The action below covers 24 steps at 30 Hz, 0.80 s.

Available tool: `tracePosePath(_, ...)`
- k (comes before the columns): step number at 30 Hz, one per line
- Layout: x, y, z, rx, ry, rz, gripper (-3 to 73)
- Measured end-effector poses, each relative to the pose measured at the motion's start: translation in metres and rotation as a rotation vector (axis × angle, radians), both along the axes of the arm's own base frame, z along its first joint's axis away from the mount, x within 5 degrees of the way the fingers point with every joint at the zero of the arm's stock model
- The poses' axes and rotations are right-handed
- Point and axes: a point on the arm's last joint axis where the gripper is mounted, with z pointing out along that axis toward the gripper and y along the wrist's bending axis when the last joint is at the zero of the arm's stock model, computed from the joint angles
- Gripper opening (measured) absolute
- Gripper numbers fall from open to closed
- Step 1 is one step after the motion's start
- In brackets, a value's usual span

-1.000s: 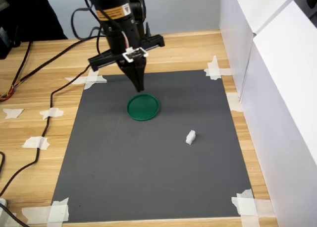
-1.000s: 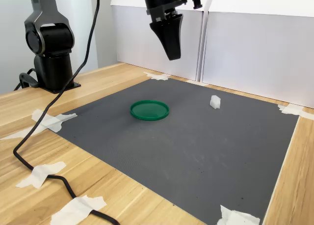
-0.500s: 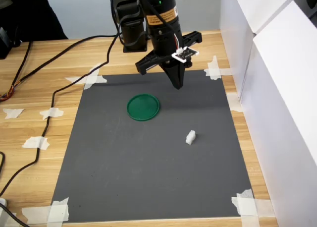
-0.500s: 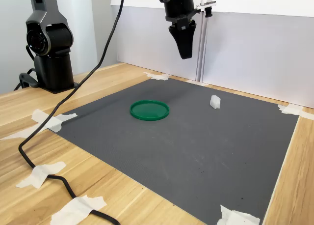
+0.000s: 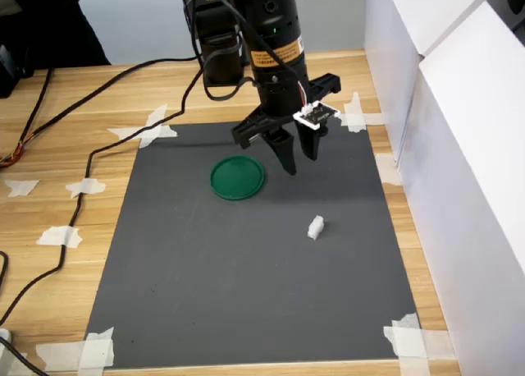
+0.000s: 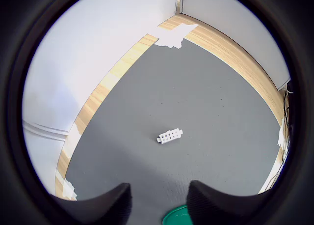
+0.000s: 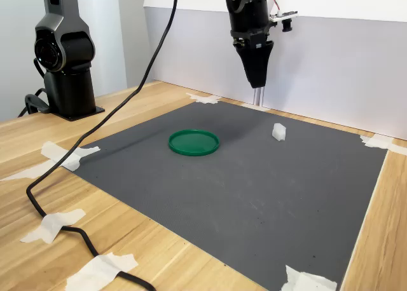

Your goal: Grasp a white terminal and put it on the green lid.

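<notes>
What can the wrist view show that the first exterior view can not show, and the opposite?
Only the wrist view shows the small holes on the white terminal. Only the first exterior view shows the whole green lid, the open gripper seen from outside, above the mat, and the black cable on the table. Both show the terminal lying alone on the grey mat.

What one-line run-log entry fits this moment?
gripper: open, raised above mat | terminal: on mat, ungrasped | lid: empty
</notes>
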Motion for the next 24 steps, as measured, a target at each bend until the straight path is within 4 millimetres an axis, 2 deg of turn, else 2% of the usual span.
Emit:
tracePosePath(3, 0.003, 0.001, -0.005, -0.007, 0.002, -0.002, 66.3)
tracePosePath(5, 0.005, 0.001, -0.008, -0.011, 0.002, -0.002, 69.8)
tracePosePath(18, 0.028, 0.009, -0.042, -0.015, 0.023, -0.018, 71.5)
tracePosePath(24, 0.044, 0.015, -0.048, -0.012, 0.016, -0.019, 71.5)
